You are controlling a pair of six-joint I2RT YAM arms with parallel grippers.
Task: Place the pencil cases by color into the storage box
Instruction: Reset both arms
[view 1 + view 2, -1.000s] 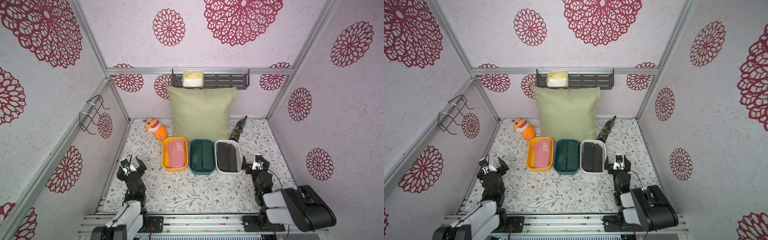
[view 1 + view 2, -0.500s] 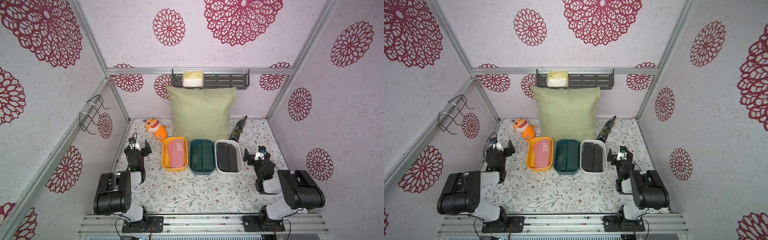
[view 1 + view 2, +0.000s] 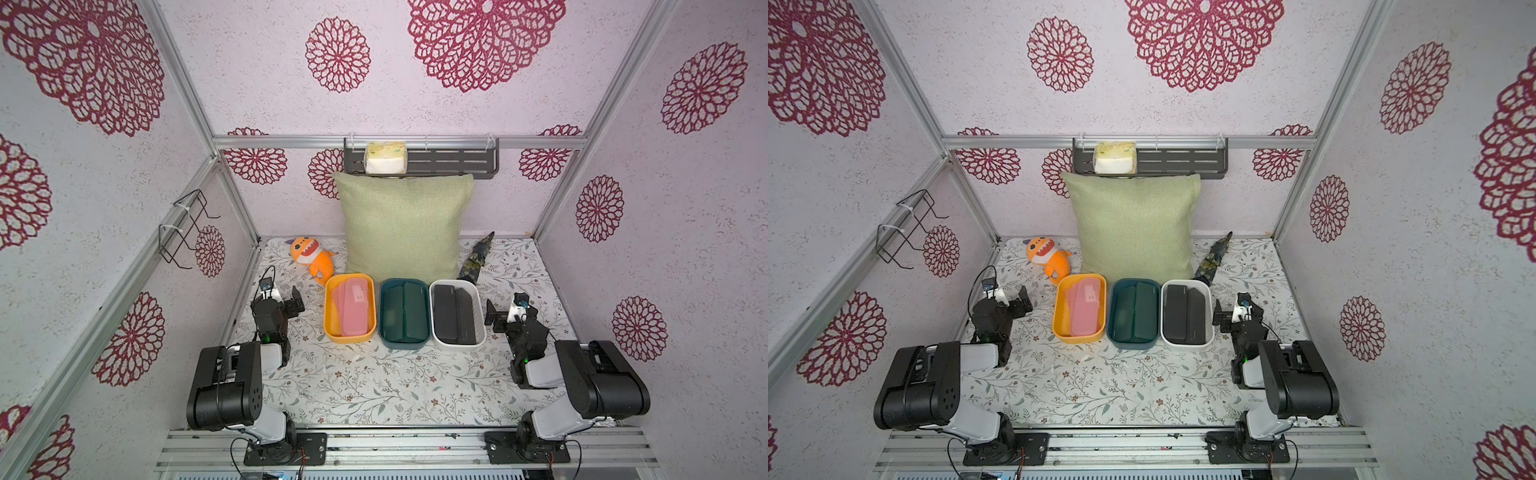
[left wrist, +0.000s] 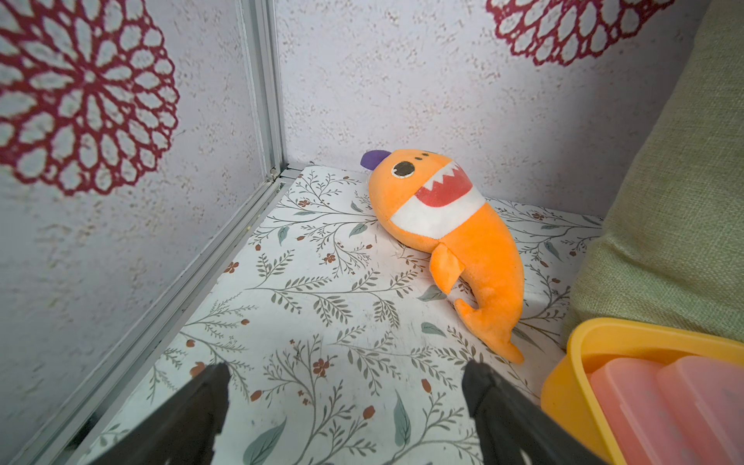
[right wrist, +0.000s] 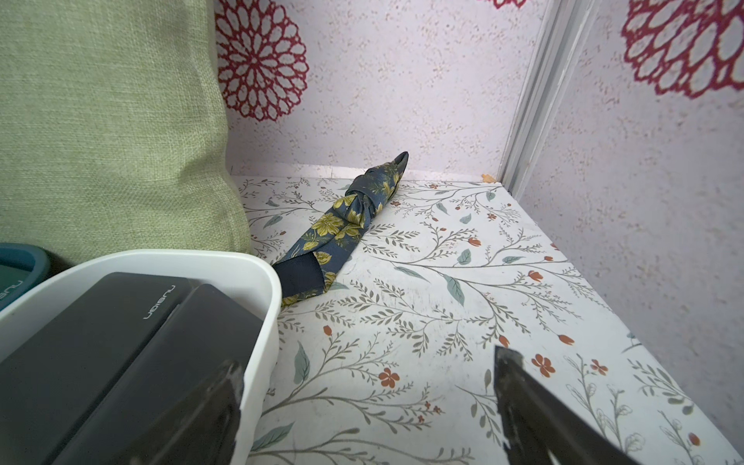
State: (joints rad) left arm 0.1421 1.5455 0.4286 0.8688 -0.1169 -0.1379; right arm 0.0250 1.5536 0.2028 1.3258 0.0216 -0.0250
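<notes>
**Sorting looks finished, both grippers empty**

The pink pencil cases [image 3: 352,309] lie in the yellow tub [image 3: 329,309], the dark green pencil cases [image 3: 404,309] in the teal tub [image 3: 382,320], and the black pencil cases [image 3: 455,316] in the white tub [image 3: 482,326]. I see no case loose on the table [image 3: 374,386]. The left gripper [image 4: 346,372] and right gripper [image 5: 370,364] stand wide apart, holding nothing. I judge nothing remains.

Pink pencil cases [image 3: 353,309] lie flat in the yellow tub [image 3: 328,309], two dark green cases [image 3: 404,309] sit side by side in the teal tub [image 3: 405,343] beside it, and two black cases [image 3: 455,313] in the white tub [image 3: 460,345].
</notes>
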